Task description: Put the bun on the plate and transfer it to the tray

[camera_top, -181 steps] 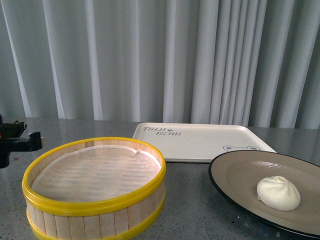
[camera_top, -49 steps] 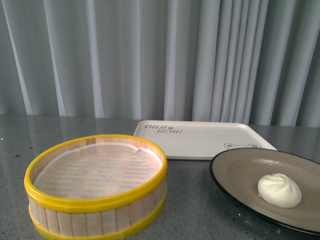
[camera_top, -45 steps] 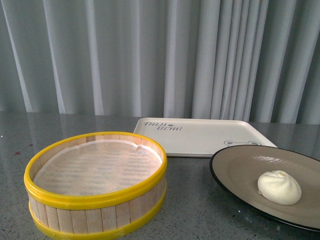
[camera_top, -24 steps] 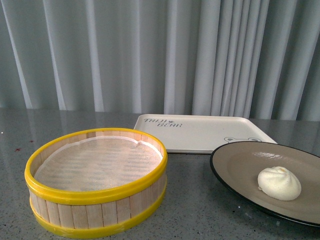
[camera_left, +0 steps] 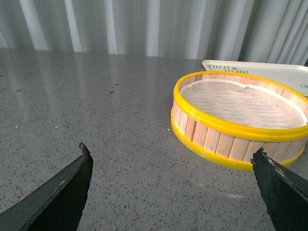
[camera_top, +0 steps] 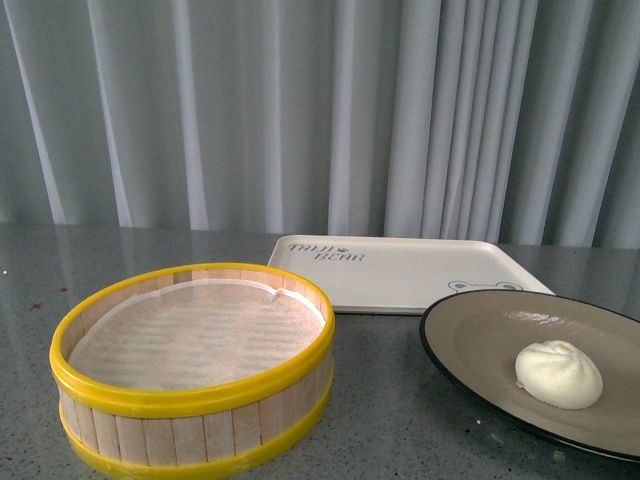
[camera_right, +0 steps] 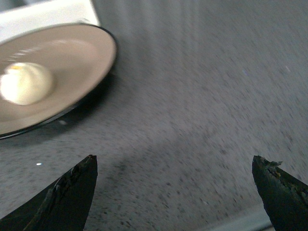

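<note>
- Front view: we are seeing the bun (camera_top: 558, 373) sitting on the plate (camera_top: 480, 340), lower right, with the tray (camera_top: 400, 275) just behind.
- We are holding the left gripper (camera_left: 171, 149) and the right gripper (camera_right: 173, 158) spread wide, gripping nothing.

Bench (camera_top: 400, 420): grey speckled stone-look top, slightly glossy, running back to a pale pleated curtain, with a few small red marks (camera_left: 112, 91) on its left part. Lying directly on it, three items: a round wooden steamer basket (camera_top: 192, 365) with yellow rims and a white paper liner, near the front left; a flat cream rectangular tray (camera_top: 400, 275) with dark lettering, further back, just behind the basket's right side; and a wide shallow plate (camera_top: 480, 340), tan inside with a black rim, at the front right. The plate's far rim sits just in front of the tray's near right corner, and plate and basket stand apart with bare bench between them.
</note>
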{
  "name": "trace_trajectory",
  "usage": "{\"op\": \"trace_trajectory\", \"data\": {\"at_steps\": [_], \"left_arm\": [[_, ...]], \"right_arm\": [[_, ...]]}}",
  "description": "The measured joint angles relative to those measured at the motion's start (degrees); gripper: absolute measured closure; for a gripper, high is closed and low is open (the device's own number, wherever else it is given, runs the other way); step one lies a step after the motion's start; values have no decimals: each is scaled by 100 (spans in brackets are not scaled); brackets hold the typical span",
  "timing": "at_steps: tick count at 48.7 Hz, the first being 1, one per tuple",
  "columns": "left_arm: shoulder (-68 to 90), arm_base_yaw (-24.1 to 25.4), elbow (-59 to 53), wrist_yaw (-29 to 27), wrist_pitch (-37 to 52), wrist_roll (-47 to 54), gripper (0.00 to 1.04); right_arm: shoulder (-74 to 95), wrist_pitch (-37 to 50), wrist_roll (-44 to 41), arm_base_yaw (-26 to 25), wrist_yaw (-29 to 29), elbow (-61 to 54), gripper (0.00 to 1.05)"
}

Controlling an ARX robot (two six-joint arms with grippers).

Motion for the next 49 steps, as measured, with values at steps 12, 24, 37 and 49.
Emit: {"op": "trace_trajectory", "data": {"at_steps": [12, 24, 37, 49], "left_arm": [[-4, 0, 0, 15, 0, 0, 7], [-4, 0, 0, 15, 0, 0, 7], [-4, 0, 0, 17, 0, 0, 7], [-4, 0, 0, 17, 0, 0, 7]], "right_arm": [[1467, -109, -704, -197, 50, 1211, 9], [2487, 44, -4207, -411, -896, 1930, 9], [3663, -363, -7853, -129, -1786, 2382, 9], [4205, -2, -9084, 251, -1770, 2382, 9]]}}
